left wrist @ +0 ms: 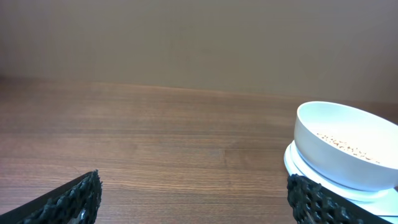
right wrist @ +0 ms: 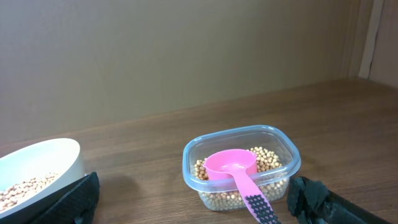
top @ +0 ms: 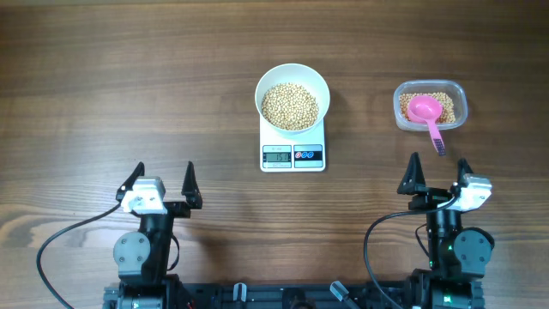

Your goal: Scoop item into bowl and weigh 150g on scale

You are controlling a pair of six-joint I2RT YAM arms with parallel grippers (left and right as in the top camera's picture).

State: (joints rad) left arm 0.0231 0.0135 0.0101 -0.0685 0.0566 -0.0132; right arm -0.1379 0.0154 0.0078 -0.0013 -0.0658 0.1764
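Left pincer (top: 165,172): Your left pincer is wide open and holds nothing. It is held well above the near side of the surface (top: 129,77), to the left of the scale and well apart from it.
Right pincer (top: 438,163): This one is wide open too, and holds nothing. It sits just in front of the tub.
Beans (top: 290,106): A heap of them lies in the bowl. More lie in the tub.
Bowl (top: 262,86): It is white and round, and it sits on the scale.
Scale (top: 292,156): It is in the middle of the surface, with its little screen facing you. The numbers are too small to read.
Tub (top: 400,107): It is clear plastic, to the right of the scale and apart from it.
Scoop (top: 424,109): It is pink and lies on the beans in the tub. Its handle sticks out over the near rim, toward your right pincer.
In the way: Only bare wood lies between the handle and your right pincer.
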